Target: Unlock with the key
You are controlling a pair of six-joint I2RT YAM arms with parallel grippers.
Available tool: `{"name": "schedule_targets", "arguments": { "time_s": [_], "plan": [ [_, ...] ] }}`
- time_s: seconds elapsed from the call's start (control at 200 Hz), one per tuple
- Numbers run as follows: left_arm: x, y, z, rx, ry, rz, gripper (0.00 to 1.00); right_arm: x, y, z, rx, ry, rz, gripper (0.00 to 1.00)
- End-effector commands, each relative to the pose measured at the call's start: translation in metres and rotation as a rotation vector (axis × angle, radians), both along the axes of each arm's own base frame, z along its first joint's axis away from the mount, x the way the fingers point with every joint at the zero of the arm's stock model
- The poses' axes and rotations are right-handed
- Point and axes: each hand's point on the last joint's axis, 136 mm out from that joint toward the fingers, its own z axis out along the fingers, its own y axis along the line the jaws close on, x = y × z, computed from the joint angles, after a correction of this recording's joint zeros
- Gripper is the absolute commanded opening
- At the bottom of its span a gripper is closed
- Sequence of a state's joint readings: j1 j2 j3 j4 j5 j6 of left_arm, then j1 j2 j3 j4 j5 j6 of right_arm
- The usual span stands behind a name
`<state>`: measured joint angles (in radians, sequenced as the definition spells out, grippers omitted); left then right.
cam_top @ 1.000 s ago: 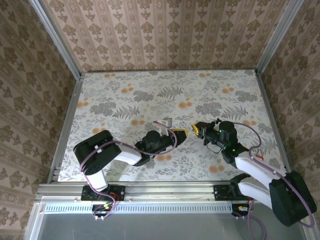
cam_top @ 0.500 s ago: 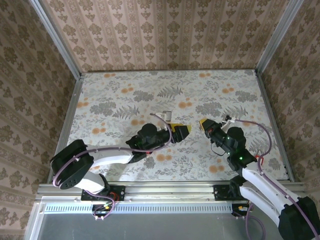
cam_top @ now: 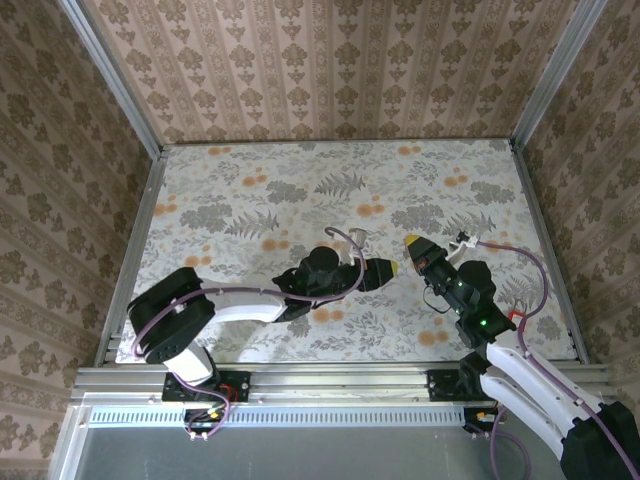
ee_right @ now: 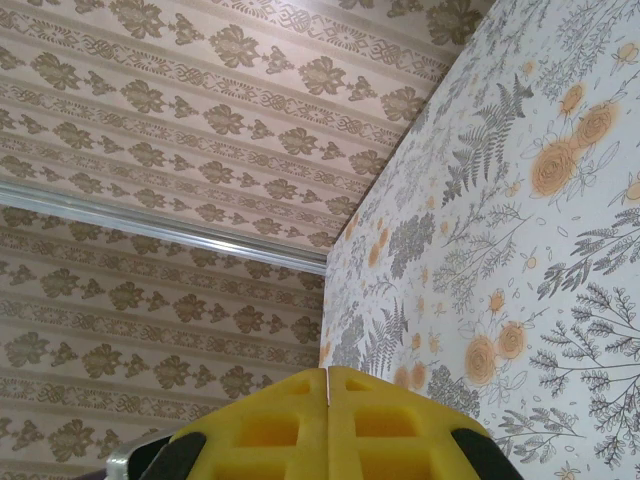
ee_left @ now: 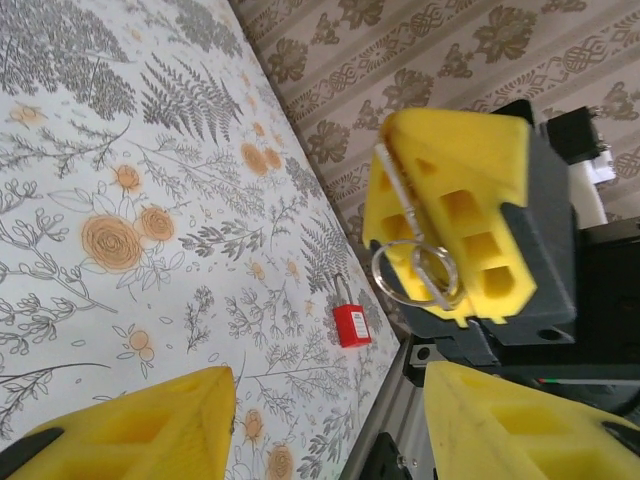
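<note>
Right gripper (ee_left: 445, 225) is closed on the key (ee_left: 398, 195). In the left wrist view the thin metal key lies flat across the face of the yellow foam fingers (ee_left: 470, 215), with its wire ring (ee_left: 437, 262) hanging loose below the blade. In the right wrist view the two yellow pads (ee_right: 270, 425) are pressed together with a thin seam between them; the right gripper (ee_right: 328, 400) faces the patterned wall and the floral table (ee_right: 560, 250).

Left gripper (ee_left: 328, 385) is open and holds nothing. Its yellow fingers (ee_left: 140, 430) sit wide apart at the bottom corners, pointing at the right gripper.

A small red padlock (ee_left: 350, 325) lies on the table (ee_left: 120, 170), near the aluminium frame at the near edge and well apart from both claws. I can't tell whether its shackle is locked.

From the top view the left gripper (cam_top: 390, 270) and right gripper (cam_top: 411, 243) are near mid-table, tips close together but apart, the right one slightly farther from the bases. Both arms reach in from the near edge over the floral table (cam_top: 300, 190).
</note>
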<state>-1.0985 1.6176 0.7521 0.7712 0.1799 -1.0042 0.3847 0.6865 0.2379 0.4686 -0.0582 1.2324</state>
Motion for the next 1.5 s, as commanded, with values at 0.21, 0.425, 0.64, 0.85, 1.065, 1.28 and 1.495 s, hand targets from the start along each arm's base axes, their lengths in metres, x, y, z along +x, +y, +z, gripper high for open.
{"name": "schedule_targets", "arguments": {
  "time_s": [0.21,0.425,0.64,0.85,1.065,1.28,1.495],
  "plan": [
    [0.002,-0.010,0.044,-0.200,0.027,0.005,0.50,-0.001,-0.002,0.007,-0.008,-0.046,-0.022,0.00],
    [0.005,-0.018,0.048,-0.233,0.046,-0.005,0.45,-0.002,0.000,0.007,-0.007,-0.045,-0.017,0.00],
    [0.006,-0.027,0.045,-0.265,0.075,-0.022,0.39,-0.003,-0.001,0.005,-0.004,-0.042,-0.020,0.00],
    [0.008,-0.028,0.043,-0.271,0.081,-0.019,0.31,-0.005,-0.002,0.004,0.003,-0.038,-0.025,0.00],
    [0.006,-0.032,0.044,-0.293,0.086,-0.037,0.22,-0.006,-0.001,0.003,0.015,-0.038,-0.022,0.00],
    [0.003,-0.036,0.044,-0.321,0.098,-0.054,0.10,-0.006,-0.001,0.004,0.016,-0.038,-0.023,0.00],
    [-0.002,-0.034,0.047,-0.330,0.091,-0.071,0.00,-0.006,-0.004,0.002,0.017,-0.028,-0.038,0.00]
  ]
}}
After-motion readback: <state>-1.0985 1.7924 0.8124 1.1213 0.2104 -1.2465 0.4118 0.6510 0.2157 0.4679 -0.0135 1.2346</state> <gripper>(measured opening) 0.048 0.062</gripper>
